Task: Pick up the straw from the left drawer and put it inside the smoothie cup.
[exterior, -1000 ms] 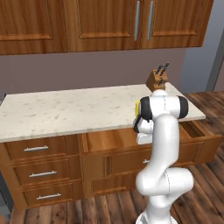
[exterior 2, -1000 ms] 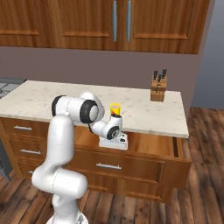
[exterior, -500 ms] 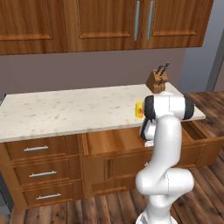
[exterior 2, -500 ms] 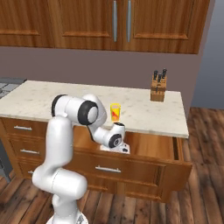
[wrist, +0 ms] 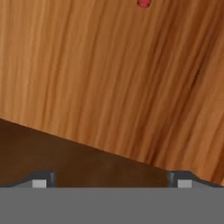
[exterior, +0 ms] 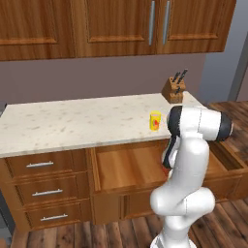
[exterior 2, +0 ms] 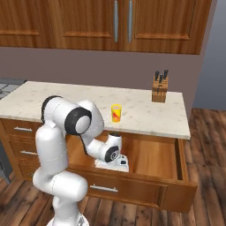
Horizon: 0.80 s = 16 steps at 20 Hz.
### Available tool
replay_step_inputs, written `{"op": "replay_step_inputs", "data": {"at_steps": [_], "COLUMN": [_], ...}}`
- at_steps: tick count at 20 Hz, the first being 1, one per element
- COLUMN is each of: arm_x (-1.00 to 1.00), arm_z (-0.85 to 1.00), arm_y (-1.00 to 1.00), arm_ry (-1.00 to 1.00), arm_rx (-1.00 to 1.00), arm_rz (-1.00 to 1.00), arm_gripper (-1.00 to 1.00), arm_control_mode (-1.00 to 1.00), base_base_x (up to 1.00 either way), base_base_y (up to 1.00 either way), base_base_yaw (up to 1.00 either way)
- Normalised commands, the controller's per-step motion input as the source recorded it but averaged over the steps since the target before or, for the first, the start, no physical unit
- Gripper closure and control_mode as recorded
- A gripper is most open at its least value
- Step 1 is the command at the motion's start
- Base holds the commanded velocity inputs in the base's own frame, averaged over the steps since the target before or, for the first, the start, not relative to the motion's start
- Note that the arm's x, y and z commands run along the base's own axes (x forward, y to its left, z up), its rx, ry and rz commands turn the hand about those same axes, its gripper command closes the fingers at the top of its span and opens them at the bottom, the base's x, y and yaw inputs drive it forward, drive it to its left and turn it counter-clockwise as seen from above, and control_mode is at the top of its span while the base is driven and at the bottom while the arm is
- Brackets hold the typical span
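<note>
The straw (wrist: 143,3) is just a red speck at the top edge of my hand view, lying on the wood floor of the drawer (exterior: 126,167), ahead of my fingertips (wrist: 40,180). My pincer (wrist: 109,181) is down inside the drawer, spread wide with nothing between the tips, both clear of the straw.

I judge the straw to be very light, thin and smooth, so it could roll or skid away if I nudge it, and it may crush if I squeeze hard. I would close across its straight run near the middle, not at the bent tip, with the fingers square to its length.

The cup (exterior 2: 116,113) stands on the counter (exterior 2: 66,95) just behind the drawer.
</note>
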Motion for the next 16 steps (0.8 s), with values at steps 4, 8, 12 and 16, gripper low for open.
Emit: {"op": "replay_step_inputs", "data": {"at_steps": [4, 8, 12, 16], "arm_x": [-0.18, 0.21, 0.55, 0.66], "arm_z": [0.97, 0.98, 0.51, 0.15], "arm_y": [0.0, 0.0, 0.0, 0.0], "arm_ry": [-0.2, -0.17, -0.02, 0.07], "arm_rx": [0.01, 0.08, 0.05, 0.04], "arm_rz": [0.09, 0.03, 0.0, 0.0], "arm_gripper": [-1.0, -1.0, -1.0, -1.0], "arm_control_mode": [-1.0, -1.0, -1.0, -1.0], "base_base_x": [0.0, 0.0, 0.0, 0.0], "base_base_y": [0.0, 0.0, 0.0, 0.0], "base_base_yaw": [0.0, 0.0, 0.0, 0.0]}}
